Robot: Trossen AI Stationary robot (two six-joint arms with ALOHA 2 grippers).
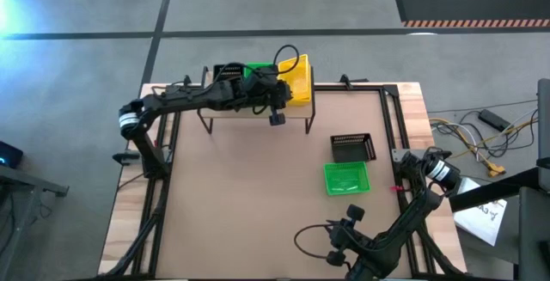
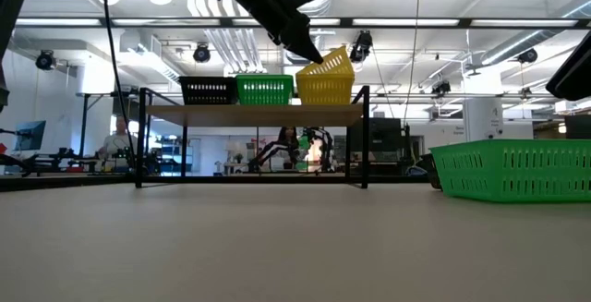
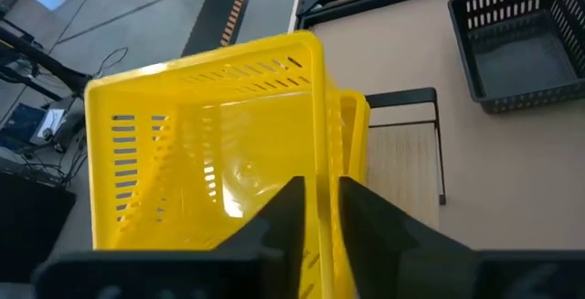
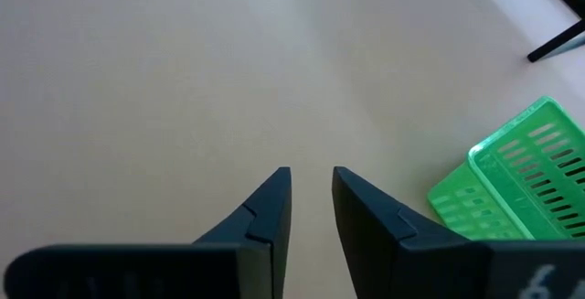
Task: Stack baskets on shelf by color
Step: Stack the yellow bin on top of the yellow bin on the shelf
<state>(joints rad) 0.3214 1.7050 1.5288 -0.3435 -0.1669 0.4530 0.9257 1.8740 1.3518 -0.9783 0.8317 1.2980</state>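
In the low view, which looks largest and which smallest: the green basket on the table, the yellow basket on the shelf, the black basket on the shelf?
1. Green basket on the table: largest by far, but it is nearest the camera.
2. Yellow basket and black basket on the shelf: they look about alike; the tilt of the yellow one makes ranking unsure.

Left gripper [image 3: 313, 209] clamped — right gripper [image 4: 311, 194] slightly parted.

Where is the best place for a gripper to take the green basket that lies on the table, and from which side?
Grip one thin rim wall of the green basket, coming from straight above. It sits upright with its mouth open upward, so one finger can go inside and one outside. The right gripper is probably the one to use; the black basket crowds the far edge.
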